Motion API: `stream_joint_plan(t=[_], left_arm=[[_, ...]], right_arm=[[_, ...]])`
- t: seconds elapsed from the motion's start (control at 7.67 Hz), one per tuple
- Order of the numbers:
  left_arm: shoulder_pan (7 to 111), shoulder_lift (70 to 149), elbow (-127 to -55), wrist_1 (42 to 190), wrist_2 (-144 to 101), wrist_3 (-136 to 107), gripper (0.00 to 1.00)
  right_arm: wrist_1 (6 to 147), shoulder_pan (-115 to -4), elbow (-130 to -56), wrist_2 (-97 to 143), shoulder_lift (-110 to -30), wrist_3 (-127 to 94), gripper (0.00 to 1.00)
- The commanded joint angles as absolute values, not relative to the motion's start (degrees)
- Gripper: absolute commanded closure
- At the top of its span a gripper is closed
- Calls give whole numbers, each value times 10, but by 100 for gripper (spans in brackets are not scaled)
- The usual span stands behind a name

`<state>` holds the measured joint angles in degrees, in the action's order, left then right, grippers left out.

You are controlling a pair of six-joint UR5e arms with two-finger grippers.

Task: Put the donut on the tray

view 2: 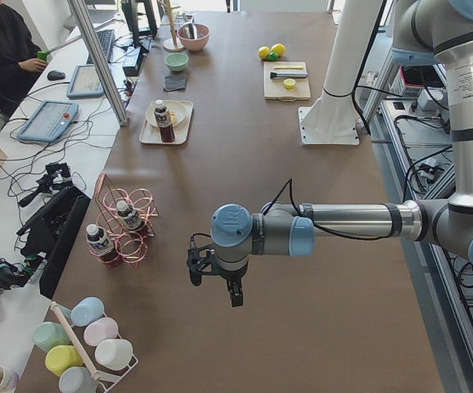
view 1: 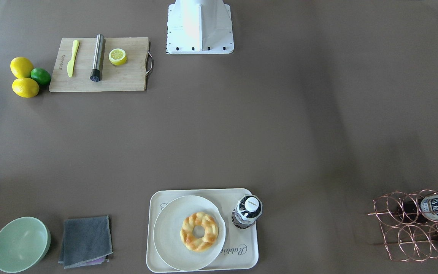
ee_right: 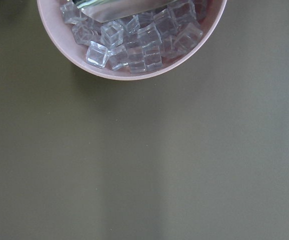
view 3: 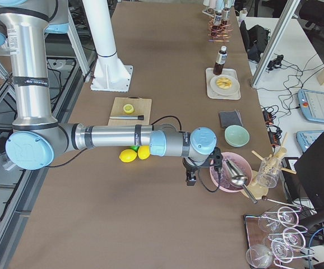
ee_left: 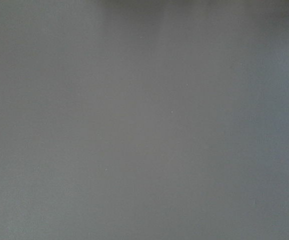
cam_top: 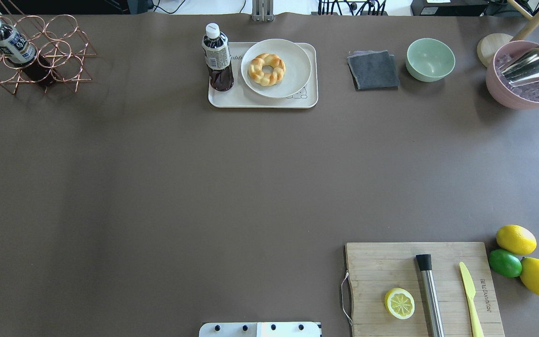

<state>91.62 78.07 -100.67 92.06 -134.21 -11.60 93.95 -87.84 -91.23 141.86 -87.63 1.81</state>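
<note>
While the donut lies on the round plate upon the tray, I cannot tell whether the left jaws or the right jaws, above the tabletop, are open.

Right gripper out over table, just beside pink ice bowl; my jaw state unclear. Donut well apart, on plate on tray. Bottle upright at tray's far end.
</note>
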Motion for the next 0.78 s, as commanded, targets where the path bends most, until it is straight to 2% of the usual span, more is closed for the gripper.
stream_joint_plan(t=[0.0, 0.65], left_arm=[[916, 790, -1006, 920, -1342, -116, 2], [915, 795, -1003, 920, -1342, -116, 2]], right_arm=[[940, -879, -912, 1426, -874, 18, 0], [939, -882, -912, 1438, -877, 18, 0]])
